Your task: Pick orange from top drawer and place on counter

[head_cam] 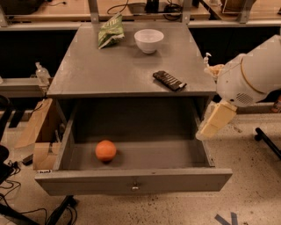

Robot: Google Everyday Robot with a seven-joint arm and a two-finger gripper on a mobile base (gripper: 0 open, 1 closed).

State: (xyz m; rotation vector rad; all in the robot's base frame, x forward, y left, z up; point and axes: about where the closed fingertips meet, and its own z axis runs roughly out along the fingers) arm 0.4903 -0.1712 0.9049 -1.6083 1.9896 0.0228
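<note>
The orange (106, 150) lies on the floor of the open top drawer (131, 183), left of its middle. The drawer is pulled fully out, with a small metal knob (135, 187) on its front panel. The grey counter (118, 66) is the cabinet top above it. My gripper (215, 123) hangs at the right, just over the drawer's right wall, well right of the orange and a little above it. It holds nothing. The white arm (252, 72) reaches in from the right edge.
On the counter stand a white bowl (149, 40), a green snack bag (109, 35) and a dark bar (169, 81) near the right front edge. A cardboard box (37, 132) stands left of the cabinet. A wooden bench (131, 11) runs behind.
</note>
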